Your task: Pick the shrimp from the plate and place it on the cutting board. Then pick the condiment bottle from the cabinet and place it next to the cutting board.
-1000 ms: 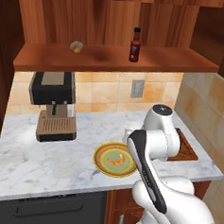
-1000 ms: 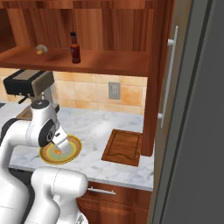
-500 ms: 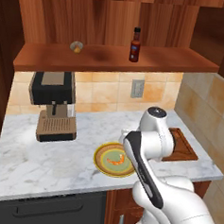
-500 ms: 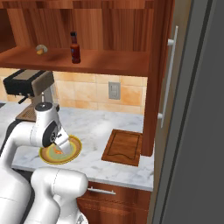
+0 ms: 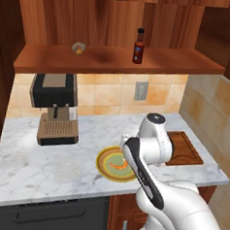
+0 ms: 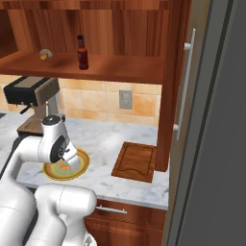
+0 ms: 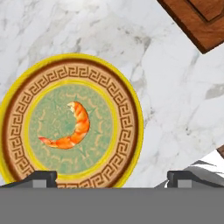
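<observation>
The small curled orange shrimp (image 7: 70, 129) lies on the pale green centre of the round flat plate with the yellow and brown patterned rim (image 7: 127, 131), which sits on the white marble table (image 5: 45, 165) near its front edge. It looks light, soft and probably slick, so a gentle squeeze is likely enough and a hard one could make it squirt out. Its thick middle, at the top of the curl, seems the best place to take hold, with the fingers set across the body and not along it; the thin tail end offers little to pinch.

The two-finger pincer (image 7: 111, 177) hangs above the plate with its jaws spread wide and nothing between them. In the hand view the shrimp lies up and to the left of the midpoint between the fingertips, nearer the left one, so the pincer probably needs to shift that way before it drops.

The flat dark brown wooden cutting board with a grooved border (image 5: 182, 148) lies on the table to the right of the plate, near but apart. The slim dark brown-red condiment bottle with a black cap (image 5: 138, 45) stands upright on the plank shelf of the open reddish-brown wooden wall cabinet (image 5: 115, 62), above and behind.
</observation>
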Motion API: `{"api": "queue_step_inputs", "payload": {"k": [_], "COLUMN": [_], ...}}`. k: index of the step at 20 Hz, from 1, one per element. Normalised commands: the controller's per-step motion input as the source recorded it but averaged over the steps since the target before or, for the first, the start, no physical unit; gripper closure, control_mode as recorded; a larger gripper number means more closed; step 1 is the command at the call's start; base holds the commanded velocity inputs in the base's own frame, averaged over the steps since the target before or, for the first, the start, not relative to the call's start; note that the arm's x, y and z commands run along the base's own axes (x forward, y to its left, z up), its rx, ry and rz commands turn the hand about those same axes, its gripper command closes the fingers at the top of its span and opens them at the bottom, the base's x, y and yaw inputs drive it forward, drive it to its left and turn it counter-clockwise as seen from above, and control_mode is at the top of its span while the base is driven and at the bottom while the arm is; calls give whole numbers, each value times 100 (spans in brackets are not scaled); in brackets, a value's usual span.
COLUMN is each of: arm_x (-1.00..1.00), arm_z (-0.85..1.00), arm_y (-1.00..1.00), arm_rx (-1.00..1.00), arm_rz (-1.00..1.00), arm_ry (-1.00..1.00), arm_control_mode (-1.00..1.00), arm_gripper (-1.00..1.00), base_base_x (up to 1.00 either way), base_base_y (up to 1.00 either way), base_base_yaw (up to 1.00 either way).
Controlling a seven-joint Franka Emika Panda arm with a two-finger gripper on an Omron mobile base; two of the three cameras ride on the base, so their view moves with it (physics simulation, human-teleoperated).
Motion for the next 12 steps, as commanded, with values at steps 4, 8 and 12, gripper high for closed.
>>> {"api": "queue_step_inputs", "payload": {"k": [4,8,12], "arm_x": [22,22,20], "arm_z": [-16,-10,-13], "arm_y": [0,1,3], "arm_rx": [0,0,0], "arm_rz": [0,0,0], "arm_ry": [0,0,0], "arm_control_mode": [-100,-100,-100], "arm_gripper": [-100,-100,-100], "base_base_x": [0,0,0], "base_base_y": [0,0,0], "base_base_yaw": [0,0,0]}}
